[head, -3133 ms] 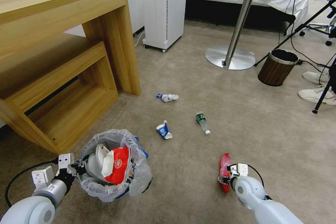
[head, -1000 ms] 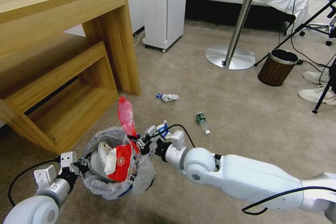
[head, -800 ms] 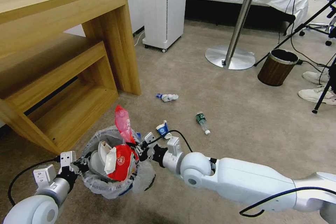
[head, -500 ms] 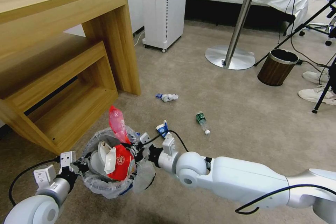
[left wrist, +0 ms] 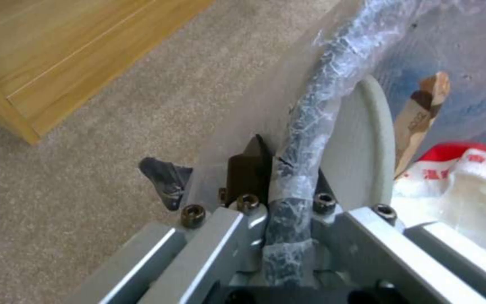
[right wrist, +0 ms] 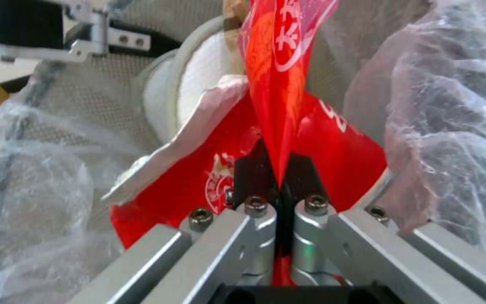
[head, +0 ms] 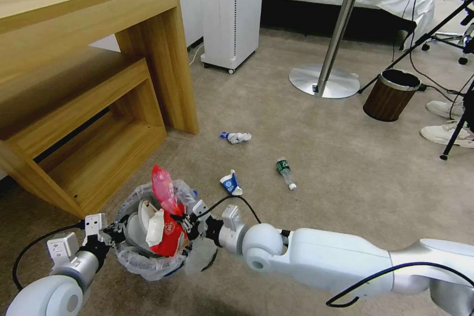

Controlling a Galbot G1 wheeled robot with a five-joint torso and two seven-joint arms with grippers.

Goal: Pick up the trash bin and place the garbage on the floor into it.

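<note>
My right end effector [head: 186, 220] is clenched on the lower end of a red plastic wrapper [head: 163, 190] and holds it over the mouth of the trash bin [head: 148, 261]; in the right wrist view the jaws pinch the wrapper [right wrist: 276, 84] to a thin fold directly above the red-white carton [right wrist: 333, 139] already in the bin. My left end effector [head: 109, 233] grips the bin's rim on the side toward the wooden table [head: 89, 54], the bagged edge [left wrist: 305, 139] clamped between its jaws.

The wrapper stands upright, with most of its length above the rim. To do this step well, I judge that I should lower the right end effector further into the opening, or tip the wrapper toward the centre, before releasing, so that it falls inside rather than toppling over the edge. The bin looks fairly full, so the piece may rest on top of the carton; the left grip should hold the bin level and steady meanwhile. The loose bag liner [right wrist: 451, 105] lies close beside the jaws and could snag on withdrawal, so a straight retreat seems safest.

On the floor, a blue-white wrapper [head: 230, 183] lies just beyond the bin, a clear green-label bottle [head: 286, 173] farther off, and a second crumpled wrapper [head: 236, 137] beyond both.
</note>
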